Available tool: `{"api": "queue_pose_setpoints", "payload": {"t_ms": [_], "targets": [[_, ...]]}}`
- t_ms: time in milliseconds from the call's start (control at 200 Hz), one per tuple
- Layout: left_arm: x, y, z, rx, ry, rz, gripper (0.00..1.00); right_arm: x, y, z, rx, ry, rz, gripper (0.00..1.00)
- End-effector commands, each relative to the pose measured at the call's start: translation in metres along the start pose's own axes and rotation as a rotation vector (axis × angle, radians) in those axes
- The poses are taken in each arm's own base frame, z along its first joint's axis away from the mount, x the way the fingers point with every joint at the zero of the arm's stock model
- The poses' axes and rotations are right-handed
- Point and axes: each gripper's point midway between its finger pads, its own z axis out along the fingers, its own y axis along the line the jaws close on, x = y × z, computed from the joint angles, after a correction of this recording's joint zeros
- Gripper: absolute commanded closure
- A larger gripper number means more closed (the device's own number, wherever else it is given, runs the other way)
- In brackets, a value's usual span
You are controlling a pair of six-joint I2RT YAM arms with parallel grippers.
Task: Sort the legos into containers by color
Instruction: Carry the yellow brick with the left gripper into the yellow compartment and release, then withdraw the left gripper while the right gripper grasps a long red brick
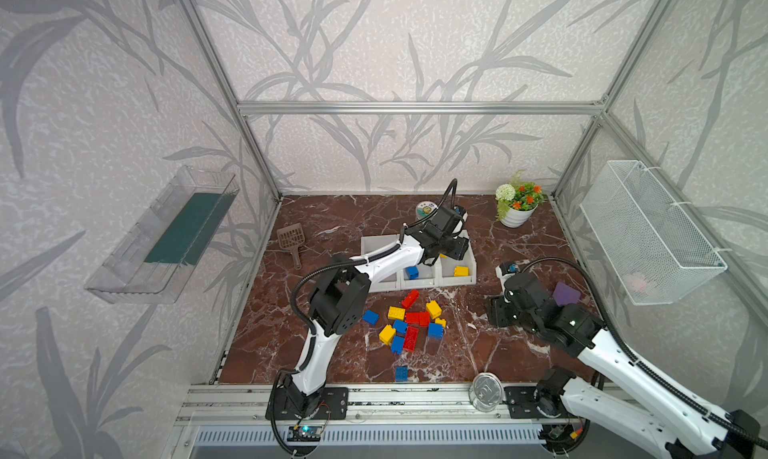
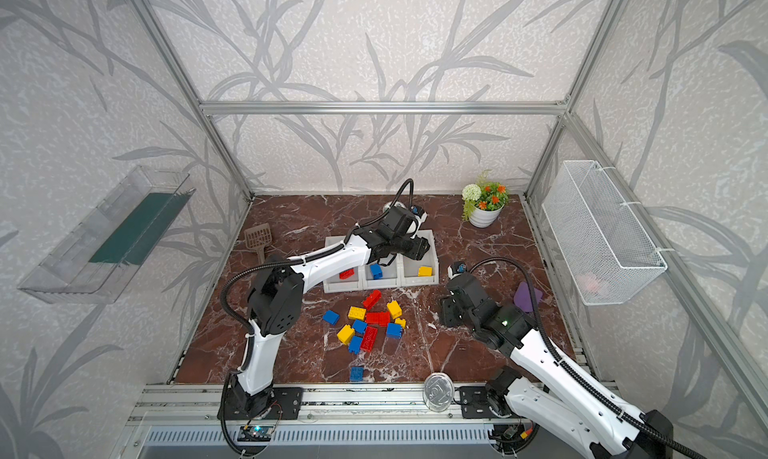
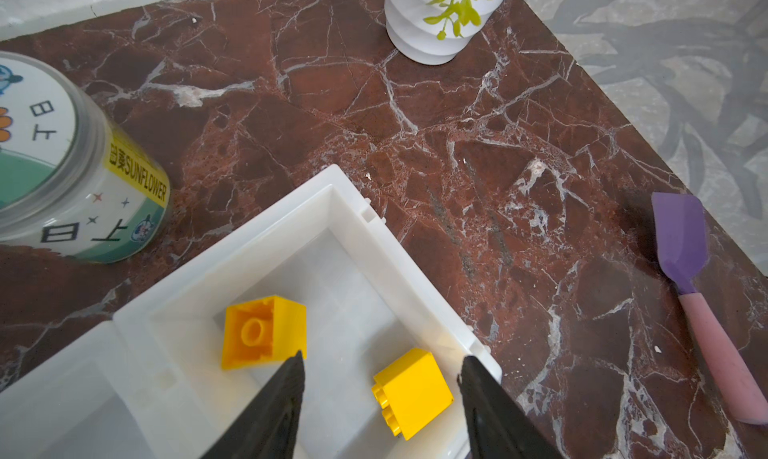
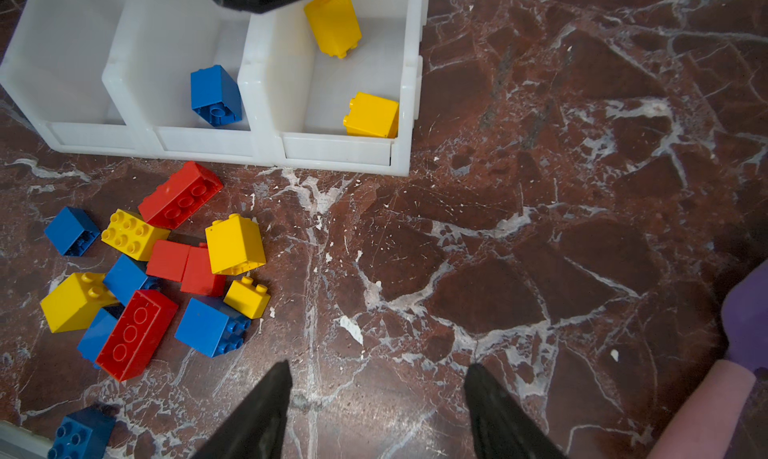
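The three white containers [image 1: 419,284] stand in a row behind the pile of red, blue and yellow legos [image 1: 411,322]. My left gripper [image 3: 382,361] hangs open over the rightmost container [image 3: 374,228], with nothing between its fingers. Two yellow bricks lie in that container, one tipped with its hollow underside showing [image 3: 266,332], the other on its side [image 3: 411,390]. The middle container holds a blue brick [image 2: 376,271] and the leftmost a red brick [image 2: 346,274]. My right gripper [image 4: 378,373] is open and empty above bare table, right of the pile.
A lone blue brick [image 1: 401,373] lies near the front edge. A purple spatula [image 1: 566,293] lies by my right arm. A potted plant [image 1: 517,211], a round jar [image 3: 62,166] and a brown scoop [image 1: 292,238] stand at the back, and a metal tin [image 1: 485,391] sits on the front rail.
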Motion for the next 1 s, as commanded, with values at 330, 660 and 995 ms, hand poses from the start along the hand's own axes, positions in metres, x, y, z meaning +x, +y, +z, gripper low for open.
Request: {"api": "queue_pose_setpoints", "payload": {"t_ms": [330,660,995], "targets": [[0.005,0.017,-0.104,-0.100,-0.129,-0.092,0.34,0.019,0.028,0.014,-0.150,0.111,-0.047,0.34],[0.072,0.058,-0.168,-0.264,-0.141,-0.127,0.31,0.038,0.053,0.028,-0.181,0.220,-0.130,0.34],[0.128,0.108,-0.215,-0.345,-0.204,-0.233,0.27,0.035,0.073,0.032,-0.077,0.211,-0.065,0.34]]}}
